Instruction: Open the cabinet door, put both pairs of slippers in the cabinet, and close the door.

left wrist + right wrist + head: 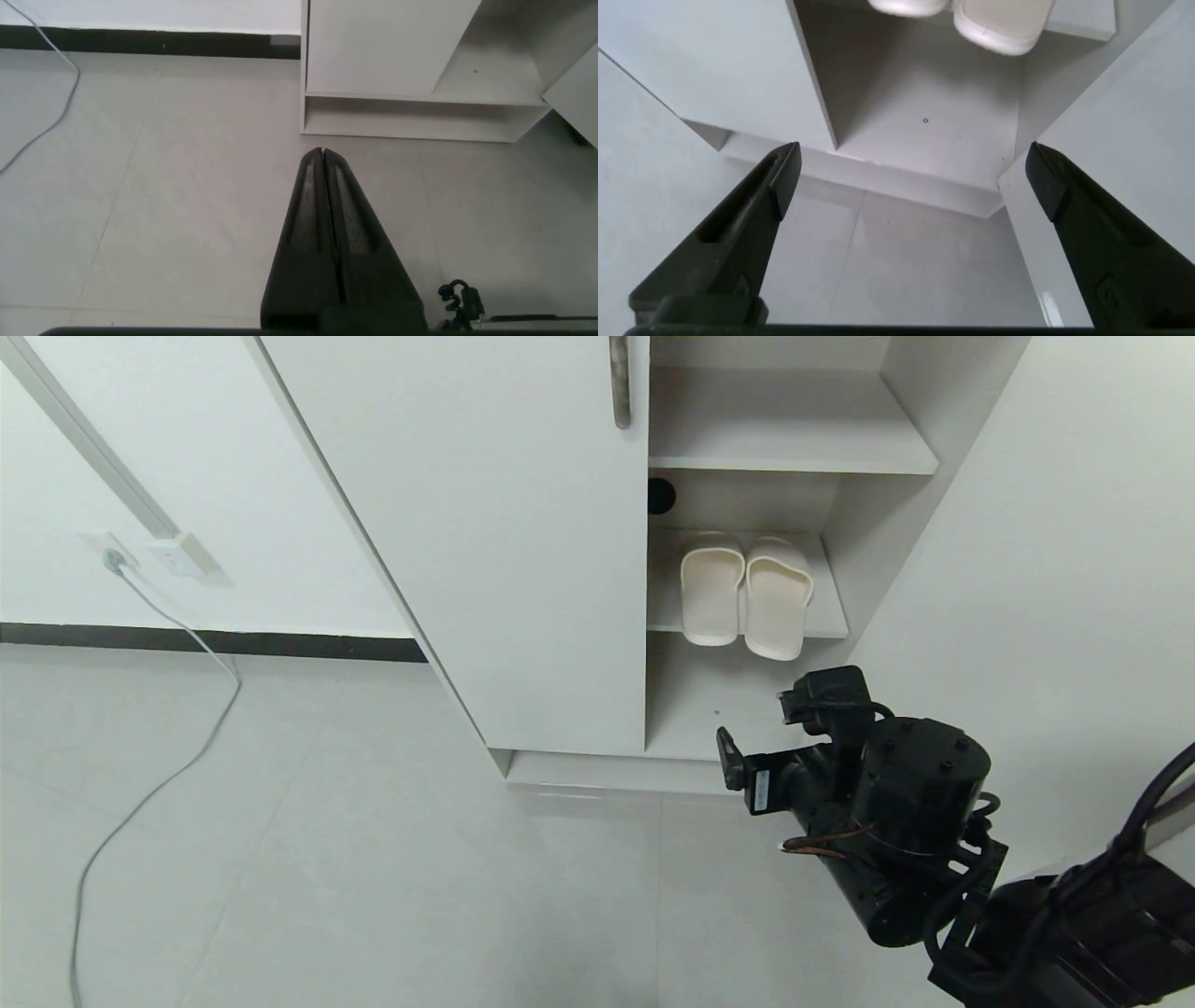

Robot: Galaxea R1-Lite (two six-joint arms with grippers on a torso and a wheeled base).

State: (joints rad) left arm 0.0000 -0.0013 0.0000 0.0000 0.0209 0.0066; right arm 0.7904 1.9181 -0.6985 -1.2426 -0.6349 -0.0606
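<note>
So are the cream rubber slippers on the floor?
No, the pair of cream rubber slippers rests on a white cabinet shelf, above the grey tiled floor.

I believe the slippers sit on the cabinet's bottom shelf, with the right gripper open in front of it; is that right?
Not quite: the head view shows the slippers on the shelf just above the bottom shelf. The right gripper is indeed open in front of the cabinet.

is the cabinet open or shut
Open on the right: shelf and slippers inside the cabinet show; the left door, with the handle, is shut.
</note>
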